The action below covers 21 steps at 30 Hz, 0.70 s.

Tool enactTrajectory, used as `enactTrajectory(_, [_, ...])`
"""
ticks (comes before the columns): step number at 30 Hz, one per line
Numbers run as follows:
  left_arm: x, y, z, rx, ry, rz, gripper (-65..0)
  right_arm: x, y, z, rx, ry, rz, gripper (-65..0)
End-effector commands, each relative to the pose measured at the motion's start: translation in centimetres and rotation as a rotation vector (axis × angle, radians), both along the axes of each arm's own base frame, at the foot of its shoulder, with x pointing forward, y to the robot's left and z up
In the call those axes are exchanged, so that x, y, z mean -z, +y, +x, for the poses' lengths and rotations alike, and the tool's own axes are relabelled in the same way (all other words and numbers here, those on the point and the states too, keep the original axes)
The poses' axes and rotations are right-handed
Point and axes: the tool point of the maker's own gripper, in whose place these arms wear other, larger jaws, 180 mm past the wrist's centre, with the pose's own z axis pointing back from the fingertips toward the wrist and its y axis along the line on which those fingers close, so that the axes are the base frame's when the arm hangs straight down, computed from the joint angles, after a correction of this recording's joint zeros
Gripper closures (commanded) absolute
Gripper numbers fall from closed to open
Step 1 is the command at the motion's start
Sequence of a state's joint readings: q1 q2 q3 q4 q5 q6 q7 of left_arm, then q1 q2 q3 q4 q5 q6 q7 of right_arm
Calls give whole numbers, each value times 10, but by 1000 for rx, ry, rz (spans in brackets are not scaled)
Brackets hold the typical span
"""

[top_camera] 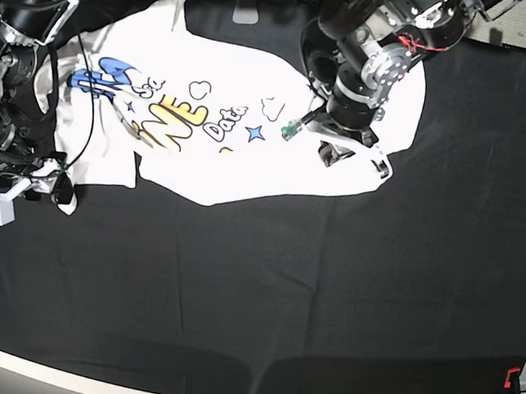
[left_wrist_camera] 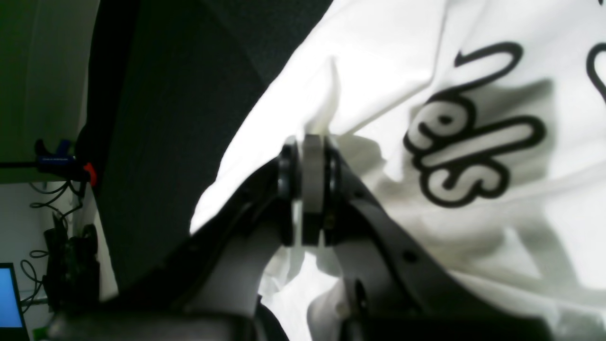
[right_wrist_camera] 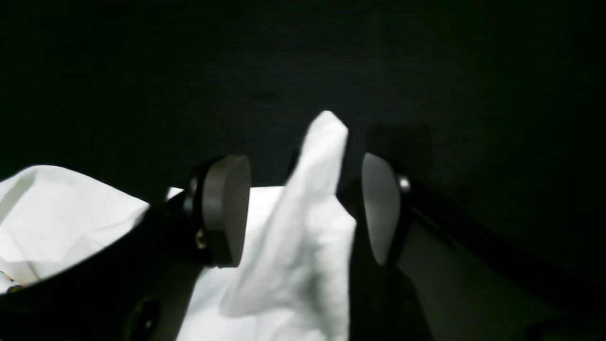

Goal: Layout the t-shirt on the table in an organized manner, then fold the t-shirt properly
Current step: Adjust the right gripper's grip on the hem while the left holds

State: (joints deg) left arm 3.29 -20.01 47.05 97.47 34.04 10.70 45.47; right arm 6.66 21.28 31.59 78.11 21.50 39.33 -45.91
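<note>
Two grippers at the t-shirt (top_camera: 277, 152) on the table (top_camera: 283, 283): left gripper (left_wrist_camera: 312, 142) pinches a hem fold; right gripper (right_wrist_camera: 303, 208), spread wide, straddles a raised corner.

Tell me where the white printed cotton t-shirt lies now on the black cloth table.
In the base view the white printed cotton t-shirt lies spread across the far half of the black cloth table, between the left gripper and right gripper.

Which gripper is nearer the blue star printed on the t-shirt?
Left. The left gripper is shut on the t-shirt hem just beside the blue star; the right gripper stands open around a fabric peak at a corner of the shirt.
</note>
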Motion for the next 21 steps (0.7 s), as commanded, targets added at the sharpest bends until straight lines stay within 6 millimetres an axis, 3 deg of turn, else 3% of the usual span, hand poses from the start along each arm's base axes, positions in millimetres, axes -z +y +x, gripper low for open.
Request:
enactTrajectory(1, [-12, 0, 8, -11, -48, -17, 0, -22, -4, 11, -10, -72, -11, -355])
enactTrajectory(7, [-12, 0, 8, -11, -48, -17, 0, -22, -1, 9, -17, -61, 19, -355])
enactTrajectory(14, [-12, 0, 8, -11, -48, -17, 0, -30, 33, 5, -90, -52, 241, -355])
enactTrajectory(16, [-12, 0, 8, -11, -48, -17, 0, -30, 29, 7, -80, -64, 223, -355])
enactTrajectory(21, [-12, 0, 8, -11, -48, -17, 0, -27, -6, 14, -6, -102, -13, -355])
